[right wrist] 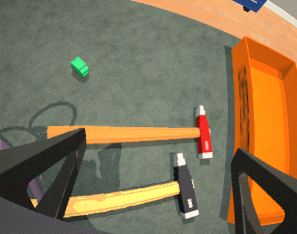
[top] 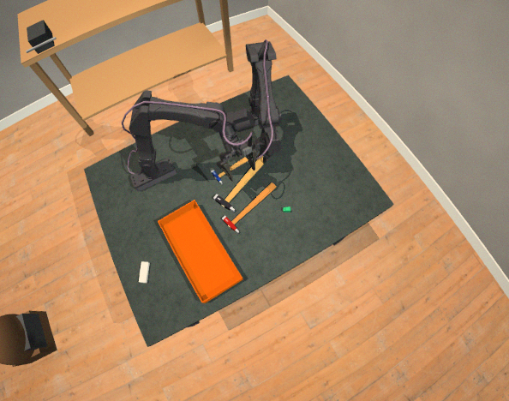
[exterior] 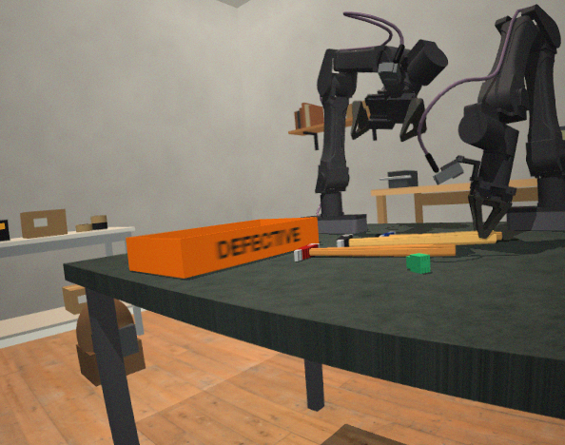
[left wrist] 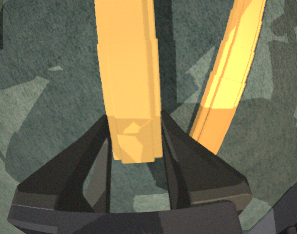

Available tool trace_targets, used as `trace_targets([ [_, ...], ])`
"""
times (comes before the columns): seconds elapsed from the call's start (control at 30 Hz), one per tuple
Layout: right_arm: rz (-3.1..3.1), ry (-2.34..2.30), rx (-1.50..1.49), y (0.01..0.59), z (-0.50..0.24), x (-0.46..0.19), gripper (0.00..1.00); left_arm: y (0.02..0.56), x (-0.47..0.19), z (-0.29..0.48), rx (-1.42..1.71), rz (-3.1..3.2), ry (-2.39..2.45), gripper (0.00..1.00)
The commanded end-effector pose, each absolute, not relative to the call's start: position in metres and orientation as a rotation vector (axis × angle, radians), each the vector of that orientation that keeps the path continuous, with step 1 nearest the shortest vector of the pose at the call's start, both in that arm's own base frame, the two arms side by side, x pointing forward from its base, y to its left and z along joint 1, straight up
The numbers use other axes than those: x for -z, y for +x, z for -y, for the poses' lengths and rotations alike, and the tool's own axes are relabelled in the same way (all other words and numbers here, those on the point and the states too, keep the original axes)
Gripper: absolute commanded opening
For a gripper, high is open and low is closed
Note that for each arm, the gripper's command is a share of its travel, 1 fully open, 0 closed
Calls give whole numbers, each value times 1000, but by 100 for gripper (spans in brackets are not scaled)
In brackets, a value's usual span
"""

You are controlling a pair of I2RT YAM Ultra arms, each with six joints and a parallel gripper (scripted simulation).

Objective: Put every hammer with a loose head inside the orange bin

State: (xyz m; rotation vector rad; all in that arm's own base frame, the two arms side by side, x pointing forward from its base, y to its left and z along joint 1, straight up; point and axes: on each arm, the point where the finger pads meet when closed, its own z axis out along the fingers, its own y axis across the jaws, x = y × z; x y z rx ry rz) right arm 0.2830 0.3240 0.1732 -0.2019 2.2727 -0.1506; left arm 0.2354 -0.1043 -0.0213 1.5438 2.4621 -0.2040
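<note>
The black-headed hammer [top: 242, 183] [exterior: 417, 239] [left wrist: 127, 65] [right wrist: 185, 190] lies on the dark table top [top: 332, 172] between the other two. My left gripper [exterior: 484, 235] [left wrist: 134, 119] is low at its handle end, with a finger against each side, shut on it. The red-headed hammer [top: 252, 205] [exterior: 383, 250] [right wrist: 142, 135] lies flat, nearer the green block. The blue-headed hammer [top: 216, 176] [left wrist: 227, 85] lies on the other side, its handle partly hidden by the arms in the top view. My right gripper [top: 242, 172] [exterior: 379, 139] [right wrist: 161, 147] is wide open and empty, high above the hammers. The orange bin [top: 179, 211] [exterior: 163, 253] [right wrist: 240, 100] is empty.
A small green block [top: 286, 209] [exterior: 418, 263] [right wrist: 80, 66] lies beyond the red-headed hammer. A white block [top: 143, 272] lies on the far side of the bin. The two arms are close together above the handles.
</note>
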Motion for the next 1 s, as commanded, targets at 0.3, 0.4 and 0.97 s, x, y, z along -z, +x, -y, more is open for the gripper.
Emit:
trace_targets([
  [0.3,-2263,-193,143,284,-324,-178,100,216,20,80,205,-2489,1524,26],
  [0.4,-2263,-193,143,284,-324,-178,100,216,20,80,205,-2489,1524,26],
  [0.97,-2612,-456,26,253,-302,-113,46,222,19,82,198,-2472,1527,26],
])
